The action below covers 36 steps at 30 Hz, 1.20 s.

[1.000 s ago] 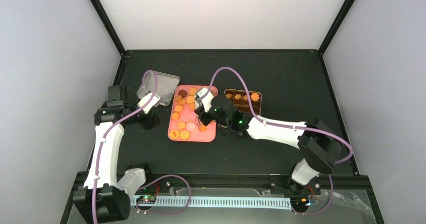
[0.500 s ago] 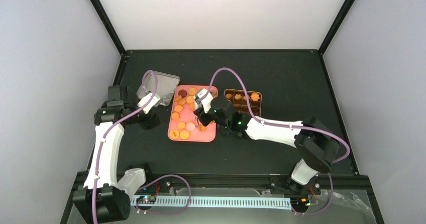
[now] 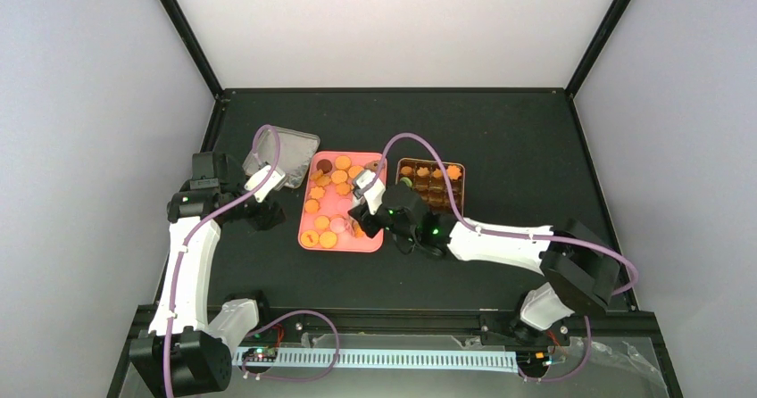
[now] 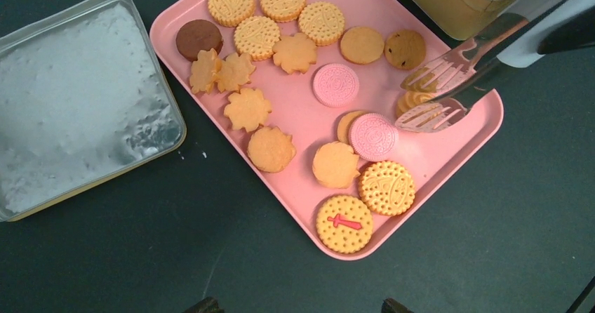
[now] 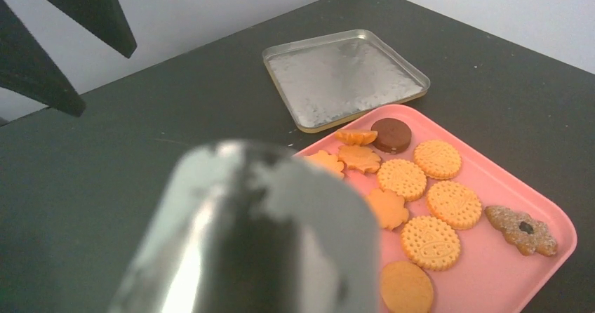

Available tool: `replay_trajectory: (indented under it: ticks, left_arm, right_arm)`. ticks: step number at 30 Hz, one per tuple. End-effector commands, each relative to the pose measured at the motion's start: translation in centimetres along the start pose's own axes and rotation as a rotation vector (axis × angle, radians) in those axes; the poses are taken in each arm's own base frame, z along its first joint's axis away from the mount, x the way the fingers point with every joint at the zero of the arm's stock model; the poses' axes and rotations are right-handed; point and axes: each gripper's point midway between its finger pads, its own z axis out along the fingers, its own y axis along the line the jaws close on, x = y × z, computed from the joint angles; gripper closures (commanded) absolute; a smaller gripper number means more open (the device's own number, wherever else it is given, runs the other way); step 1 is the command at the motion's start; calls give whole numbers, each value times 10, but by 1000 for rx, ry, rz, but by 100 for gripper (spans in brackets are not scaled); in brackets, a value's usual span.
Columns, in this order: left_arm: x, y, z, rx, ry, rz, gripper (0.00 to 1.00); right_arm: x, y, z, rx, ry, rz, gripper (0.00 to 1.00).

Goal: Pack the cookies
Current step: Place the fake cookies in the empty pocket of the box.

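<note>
Several cookies [image 4: 295,53], mostly orange-yellow with two pink [image 4: 335,85] and one dark brown, lie on a pink tray [image 4: 459,144]; they also show in the top view [image 3: 332,184] and the right wrist view [image 5: 438,211]. My right gripper [image 3: 378,207] is shut on silver tongs [image 4: 477,53], which fill the right wrist view as a blur [image 5: 252,236]. The tongs' fork tips stand either side of an orange cookie [image 4: 412,101] at the tray's right edge. My left gripper [image 4: 300,306] is open and empty, above the bare table beside the tray's left edge.
A gold tin [image 3: 431,182] with brown cups, a few holding cookies, stands right of the tray; its corner shows in the left wrist view [image 4: 449,8]. The tin's silver lid [image 3: 284,157] lies left of the tray, under my left arm. Black frame posts rise at the back corners.
My right arm has shifted a little right and toward the near edge, its elbow swinging outward. The tongs' tips stay over the tray's near right part. The left arm has not moved.
</note>
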Motion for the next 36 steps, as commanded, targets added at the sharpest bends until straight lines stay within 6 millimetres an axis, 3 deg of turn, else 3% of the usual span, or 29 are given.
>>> replay_trajectory:
  ticks: [1, 15, 25, 36]
  left_arm:
    - [-11, -1, -11, -7, -28, 18, 39]
    - [-7, -2, -10, -6, -23, 16, 39]
    - [-7, -3, -10, -6, -24, 16, 39]
    - [-5, -3, -9, -6, -20, 20, 39]
  right_arm:
    - [8, 4, -9, -6, 19, 16, 65]
    - [11, -4, -10, 67, 35, -73, 56]
    - [-36, 4, -15, 50, -52, -83, 56]
    - [-24, 4, 6, 58, -18, -85, 60]
